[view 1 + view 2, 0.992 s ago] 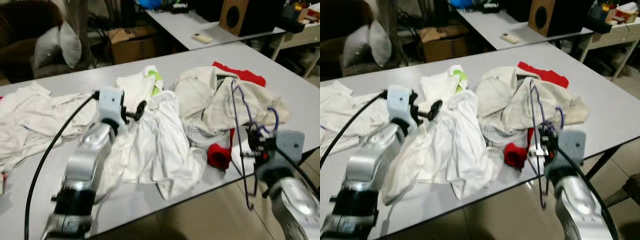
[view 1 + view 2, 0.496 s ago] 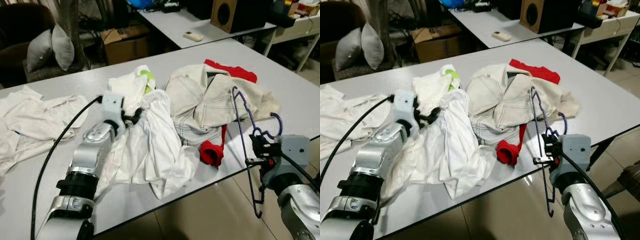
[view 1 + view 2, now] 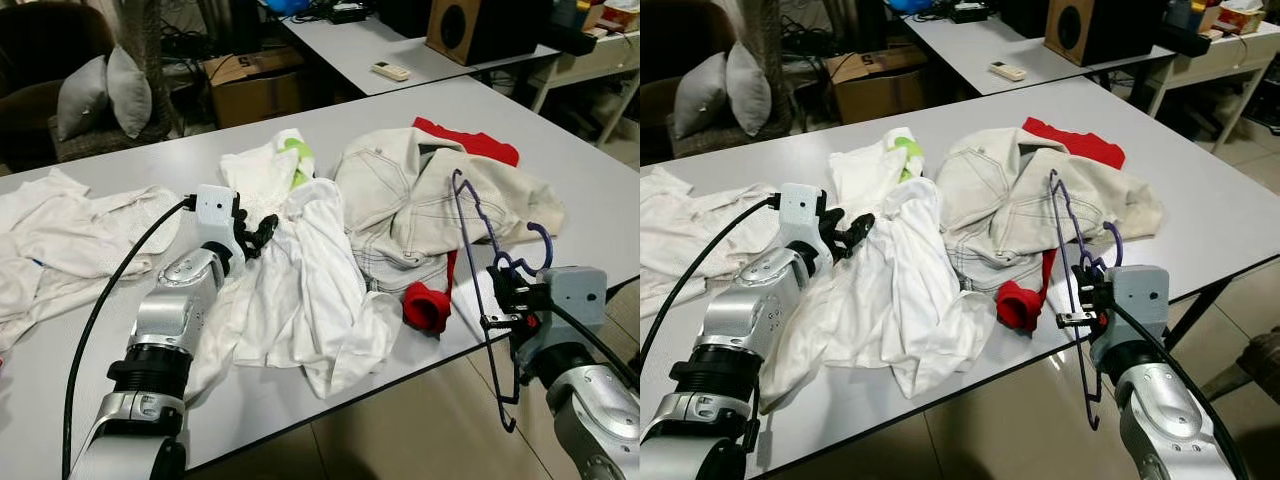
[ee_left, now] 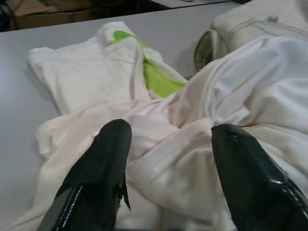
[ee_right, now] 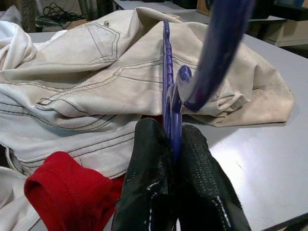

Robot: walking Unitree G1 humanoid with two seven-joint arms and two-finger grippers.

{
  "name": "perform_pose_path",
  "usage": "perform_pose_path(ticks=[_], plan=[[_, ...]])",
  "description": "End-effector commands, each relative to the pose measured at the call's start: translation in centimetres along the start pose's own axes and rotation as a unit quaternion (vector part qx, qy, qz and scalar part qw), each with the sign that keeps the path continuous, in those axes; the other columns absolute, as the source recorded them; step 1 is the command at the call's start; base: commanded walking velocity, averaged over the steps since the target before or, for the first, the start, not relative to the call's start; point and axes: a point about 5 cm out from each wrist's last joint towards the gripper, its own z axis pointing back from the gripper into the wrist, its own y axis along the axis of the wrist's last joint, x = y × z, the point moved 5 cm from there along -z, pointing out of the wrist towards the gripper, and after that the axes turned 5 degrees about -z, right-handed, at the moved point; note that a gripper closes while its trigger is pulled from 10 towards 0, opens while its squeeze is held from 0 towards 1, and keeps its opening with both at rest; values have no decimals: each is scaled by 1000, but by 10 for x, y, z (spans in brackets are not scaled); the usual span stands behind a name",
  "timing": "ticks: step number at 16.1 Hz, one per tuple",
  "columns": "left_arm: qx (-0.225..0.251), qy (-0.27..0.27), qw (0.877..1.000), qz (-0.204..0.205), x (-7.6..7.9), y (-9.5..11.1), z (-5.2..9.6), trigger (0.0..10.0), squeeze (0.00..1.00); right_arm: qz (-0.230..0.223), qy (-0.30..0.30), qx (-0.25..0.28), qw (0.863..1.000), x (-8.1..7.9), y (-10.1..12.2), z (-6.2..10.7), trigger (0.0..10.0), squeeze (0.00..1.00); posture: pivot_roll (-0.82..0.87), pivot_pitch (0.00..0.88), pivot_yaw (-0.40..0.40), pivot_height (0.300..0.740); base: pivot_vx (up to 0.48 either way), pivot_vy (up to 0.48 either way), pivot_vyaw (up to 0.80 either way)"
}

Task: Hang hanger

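A purple wire hanger (image 3: 470,225) stands upright at the table's front right edge, with my right gripper (image 3: 507,296) shut on its neck just under the hook. In the right wrist view the two black fingers (image 5: 149,163) pinch the purple wire (image 5: 167,72) in front of beige clothes. My left gripper (image 3: 258,232) lies open on a crumpled white shirt (image 3: 320,290) in the middle of the table. In the left wrist view both its fingers (image 4: 103,159) rest on that shirt's folds (image 4: 231,96), spread apart with cloth between them.
Beige garments (image 3: 420,200) and red cloth (image 3: 428,305) lie by the hanger; more white clothes (image 3: 60,240) cover the table's left. The grey table (image 3: 590,190) ends close in front of me. Behind it stand a second table (image 3: 340,40), a cardboard box (image 3: 250,85) and a speaker (image 3: 480,30).
The view has shifted a little. My right gripper still holds the hanger upright, now slightly nearer the table edge. My left gripper stays on the white shirt.
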Motion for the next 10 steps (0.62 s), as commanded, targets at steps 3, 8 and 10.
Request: perform_pose_path(ticks=[3,8,10], plan=[[98,-140,985,-15,14,42,38,0,0,8,-2,0,1000,4,0,-1,10000,0,-79,0,88,740,0,0,0],[12,-376,915,-143,84,6,90,10000,0,19,14,-10,1000,1,-4,-2,10000,0,-53,0,73,740,0,0,0],[3,-399,908,-130,101,0,96,10000,1000,21,19,-14,1000,-1,-6,-1,10000,0,-52,0,70,740,0,0,0]])
